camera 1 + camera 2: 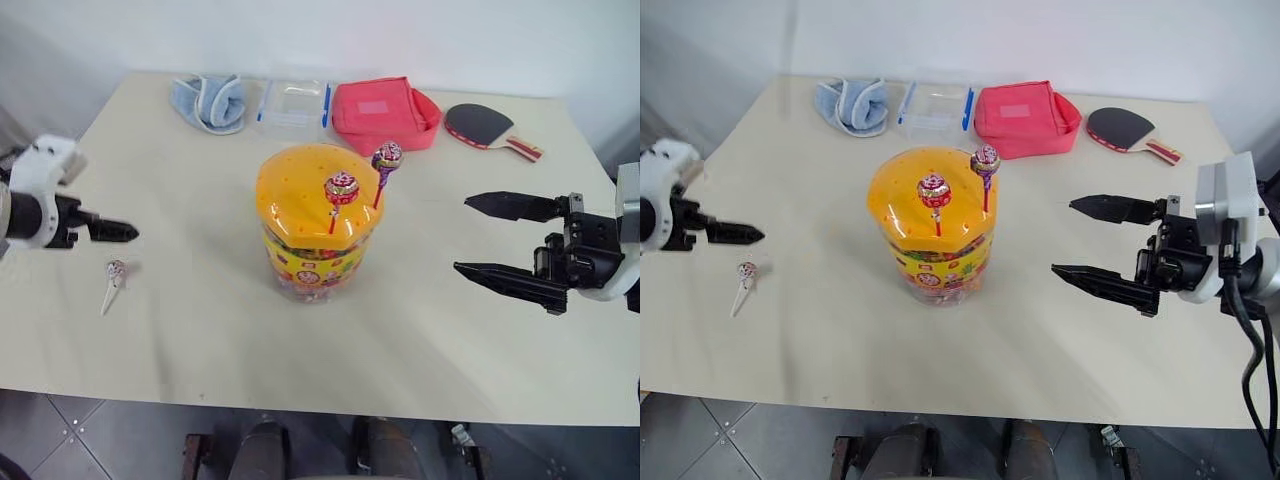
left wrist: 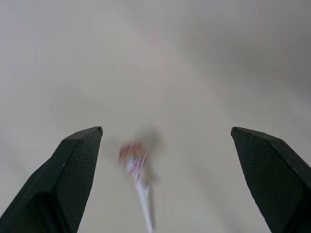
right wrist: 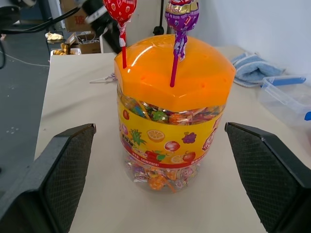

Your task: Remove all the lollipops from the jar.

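Condition at inspection: the jar (image 1: 313, 225) stands upright near the middle of the worktop (image 1: 200, 330), its domed orange lid (image 1: 300, 190) in place. Two lollipops are planted in the lid's holes: the red-stick lollipop (image 1: 341, 190) and, just beside it toward the far edge, the purple-stick lollipop (image 1: 386, 158). The white-stick lollipop (image 1: 113, 282) lies flat on the worktop, well apart from the jar on the robot's left.

Left gripper (image 1: 128, 232): jaws spread wide, nothing between them, hanging above the white-stick lollipop without touching it. Right gripper (image 1: 480, 236): jaws at full spread, empty, level and aimed at the jar from the right, clear of it.

Assessment: one of three removed; two remain.

Risks identified:
1. The two standing candies are close together. A wide gripper closing on one is likely to strike the other's stick and bend it or jam it in its hole.
2. The jar looks light and is unrestrained. A sideways pull on a tight stick, rather than a straight lift, could tip or drag it.
3. The sticks are thin and the wrappers slick; a pinch on the candy head may slip.
4. The right gripper sits level with the jar wall; advancing at this height would push the jar instead of reaching the candies.
5. The loose lollipop lies under the left gripper's path and could be knocked off the worktop.
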Robot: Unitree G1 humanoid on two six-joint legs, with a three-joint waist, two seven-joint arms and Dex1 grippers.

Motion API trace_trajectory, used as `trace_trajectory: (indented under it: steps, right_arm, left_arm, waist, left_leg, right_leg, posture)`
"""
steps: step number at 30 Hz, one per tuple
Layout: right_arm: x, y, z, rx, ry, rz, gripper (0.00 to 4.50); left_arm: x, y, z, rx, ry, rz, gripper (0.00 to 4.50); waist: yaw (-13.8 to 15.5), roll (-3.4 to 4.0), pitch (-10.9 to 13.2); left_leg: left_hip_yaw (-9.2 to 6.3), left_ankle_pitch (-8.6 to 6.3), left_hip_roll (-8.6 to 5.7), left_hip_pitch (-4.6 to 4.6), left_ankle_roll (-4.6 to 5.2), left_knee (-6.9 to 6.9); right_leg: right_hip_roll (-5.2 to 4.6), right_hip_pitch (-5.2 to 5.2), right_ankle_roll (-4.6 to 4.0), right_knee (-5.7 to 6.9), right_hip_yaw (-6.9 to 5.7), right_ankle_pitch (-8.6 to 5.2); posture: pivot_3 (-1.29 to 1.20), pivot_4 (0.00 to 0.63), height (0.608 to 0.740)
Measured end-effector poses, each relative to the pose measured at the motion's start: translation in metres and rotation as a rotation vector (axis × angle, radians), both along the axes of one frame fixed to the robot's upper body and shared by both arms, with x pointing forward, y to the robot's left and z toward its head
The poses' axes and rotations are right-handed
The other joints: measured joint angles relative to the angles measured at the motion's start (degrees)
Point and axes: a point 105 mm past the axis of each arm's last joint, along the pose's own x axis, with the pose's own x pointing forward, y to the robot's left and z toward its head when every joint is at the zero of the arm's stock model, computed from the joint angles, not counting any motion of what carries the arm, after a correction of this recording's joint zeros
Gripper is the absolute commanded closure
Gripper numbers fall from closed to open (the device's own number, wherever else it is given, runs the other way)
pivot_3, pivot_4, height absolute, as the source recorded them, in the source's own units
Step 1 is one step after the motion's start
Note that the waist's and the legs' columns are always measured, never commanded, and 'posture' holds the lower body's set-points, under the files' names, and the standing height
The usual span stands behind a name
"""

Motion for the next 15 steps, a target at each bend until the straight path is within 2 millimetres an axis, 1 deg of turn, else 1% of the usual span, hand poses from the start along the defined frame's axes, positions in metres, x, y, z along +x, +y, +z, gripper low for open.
trace_trajectory:
  steps: [1,3,5,8,11,13,15]
  right_arm:
    - [0.0,0.002,0.002,0.0,-0.005,0.001,0.0]
    - [-0.003,0.008,0.006,-0.002,-0.022,0.014,0.0]
    - [-0.005,0.014,0.009,-0.005,-0.026,0.019,0.0]
    - [-0.004,0.024,0.009,-0.001,-0.01,0.019,0.0]
    - [-0.003,0.036,0.007,-0.005,-0.006,0.029,0.0]
    - [0.001,0.04,0.006,0.002,0.003,0.023,0.0]
    - [0.006,0.046,0.007,0.021,-0.001,0.02,0.0]
  left_arm:
    - [0.002,-0.009,0.008,-0.036,-0.051,-0.061,0.02]
    - [0.003,-0.022,0.015,-0.084,-0.111,-0.16,0.02]
    - [0.002,-0.031,0.016,-0.126,-0.171,-0.258,0.02]
    - [-0.004,-0.053,0.02,-0.254,-0.317,-0.475,0.02]
    - [-0.018,-0.066,0.029,-0.36,-0.426,-0.671,0.02]
    - [-0.028,-0.069,0.037,-0.398,-0.493,-0.781,0.02]
    - [-0.039,-0.07,0.04,-0.423,-0.535,-0.894,0.02]
  waist:
    - [0.0,0.03,0.0]
    - [-0.1,0.05,0.0]
    - [-0.4,0.06,0.0]
    - [-0.5,0.06,0.0]
    - [-0.4,0.06,0.0]
    - [-0.4,0.06,0.0]
    - [-0.4,0.06,0.0]
  left_leg:
    - [0.01,0.0,0.01,0.0,0.0,0.01]
    - [0.01,0.0,0.03,0.01,0.0,0.02]
    - [0.1,0.0,0.06,0.04,-0.01,0.02]
    - [0.12,0.0,0.1,-0.01,-0.02,0.1]
    - [0.14,0.0,0.09,-0.04,-0.02,0.12]
    - [0.16,0.0,0.08,-0.04,-0.02,0.12]
    - [0.18,0.0,0.07,-0.02,-0.02,0.12]
  right_leg:
    - [0.0,-0.01,0.0,0.01,0.0,0.0]
    - [0.0,-0.01,-0.01,0.05,0.0,-0.01]
    - [0.01,-0.05,-0.03,0.09,0.04,-0.02]
    - [0.01,-0.13,-0.04,0.16,0.04,-0.02]
    - [0.01,-0.16,-0.04,0.16,0.05,-0.02]
    - [0.01,-0.16,-0.04,0.15,0.06,-0.02]
    - [0.01,-0.17,-0.04,0.17,0.07,-0.02]
  posture:
    - [0.0,0.15,0.74]
    - [0.0,0.15,0.74]
    - [0.0,0.15,0.74]
    - [0.0,0.15,0.74]
    - [0.0,0.15,0.74]
    - [0.0,0.15,0.74]
    - [0.0,0.15,0.74]
